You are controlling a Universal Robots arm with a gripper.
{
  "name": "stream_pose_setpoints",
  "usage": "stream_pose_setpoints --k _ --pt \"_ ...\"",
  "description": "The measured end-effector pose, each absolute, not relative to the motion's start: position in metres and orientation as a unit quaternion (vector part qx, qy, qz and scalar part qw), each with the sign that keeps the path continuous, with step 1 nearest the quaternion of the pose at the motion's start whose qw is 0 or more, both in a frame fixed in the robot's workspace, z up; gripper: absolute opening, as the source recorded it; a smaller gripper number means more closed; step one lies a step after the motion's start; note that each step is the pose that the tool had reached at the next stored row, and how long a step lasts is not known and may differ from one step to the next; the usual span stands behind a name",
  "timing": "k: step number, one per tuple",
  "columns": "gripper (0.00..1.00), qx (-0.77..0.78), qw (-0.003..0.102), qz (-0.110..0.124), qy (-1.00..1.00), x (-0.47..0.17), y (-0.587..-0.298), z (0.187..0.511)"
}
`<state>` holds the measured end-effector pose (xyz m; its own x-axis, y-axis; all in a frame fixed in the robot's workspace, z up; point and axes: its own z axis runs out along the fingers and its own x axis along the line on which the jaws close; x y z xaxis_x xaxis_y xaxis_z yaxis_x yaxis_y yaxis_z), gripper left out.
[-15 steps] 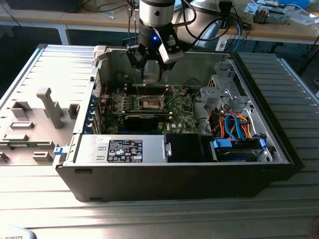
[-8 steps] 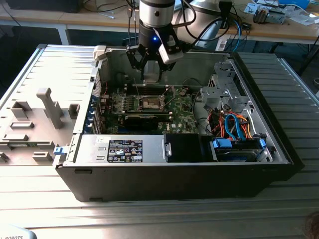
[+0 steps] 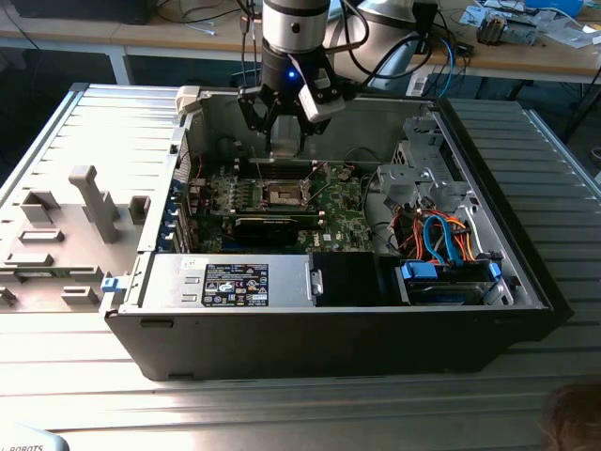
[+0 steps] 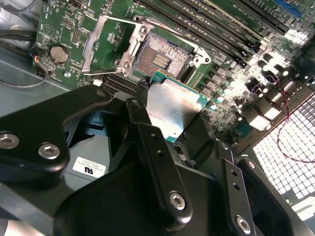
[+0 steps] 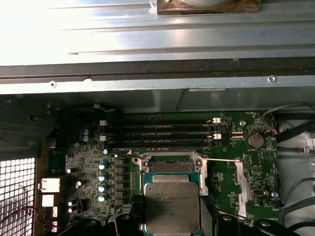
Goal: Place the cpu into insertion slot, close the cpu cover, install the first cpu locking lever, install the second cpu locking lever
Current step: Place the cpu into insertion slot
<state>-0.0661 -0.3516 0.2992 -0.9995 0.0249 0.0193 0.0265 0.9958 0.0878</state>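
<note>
My gripper [image 3: 285, 132] hangs inside the open computer case, above the green motherboard [image 3: 343, 211], shut on the cpu [image 4: 174, 110]. The cpu is a flat square chip with a silvery top, and black fingers [image 4: 140, 118] press on its opposite edges. It hovers tilted just above and beside the insertion slot [image 4: 162, 59], whose dark pin field lies bare. In the first wrist view the cpu [image 5: 172, 206] hides part of the insertion slot [image 5: 170, 166]. The cpu cover [image 4: 106, 44] stands flipped open beside the socket. A thin locking lever [image 5: 221, 160] sticks out sideways.
Long black memory slots [image 5: 162, 135] run beside the socket. The case's metal wall [image 3: 366, 122] is close behind the gripper. A drive cage with blue and orange cables [image 3: 441, 244] is at the exterior view's right, a grey fixture tray [image 3: 75, 225] at its left.
</note>
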Motion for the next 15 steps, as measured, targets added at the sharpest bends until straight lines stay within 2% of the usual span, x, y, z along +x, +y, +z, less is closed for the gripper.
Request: stream_pose_setpoints --k 15 --pt "0.54 -0.013 0.009 -0.044 -0.999 -0.0664 -0.3516 0.2964"
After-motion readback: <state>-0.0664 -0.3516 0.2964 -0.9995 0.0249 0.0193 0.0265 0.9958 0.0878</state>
